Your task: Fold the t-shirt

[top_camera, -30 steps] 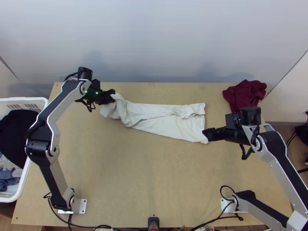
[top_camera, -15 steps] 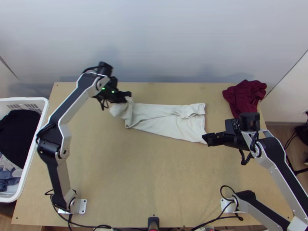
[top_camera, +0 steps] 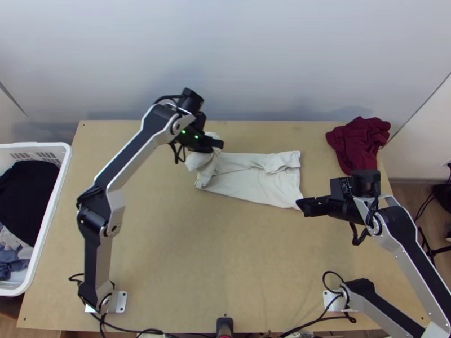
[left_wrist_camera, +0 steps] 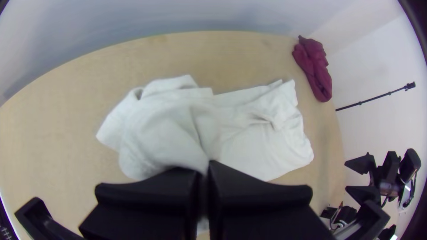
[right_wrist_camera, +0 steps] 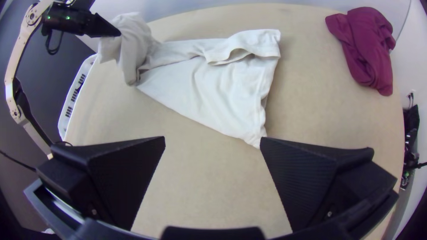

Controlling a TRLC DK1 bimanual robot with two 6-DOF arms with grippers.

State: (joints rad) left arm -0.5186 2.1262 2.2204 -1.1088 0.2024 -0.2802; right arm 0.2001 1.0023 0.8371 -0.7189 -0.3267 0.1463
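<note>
white t-shirt (top_camera: 253,183) bunches where the left gripper (top_camera: 219,145) pinches it, one corner beside the gaping right gripper (top_camera: 301,207)

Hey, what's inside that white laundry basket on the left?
The basket holds black cloth, pale grey cloth and blue cloth. Anything beneath them is covered, so I can't tell what's there.
</note>
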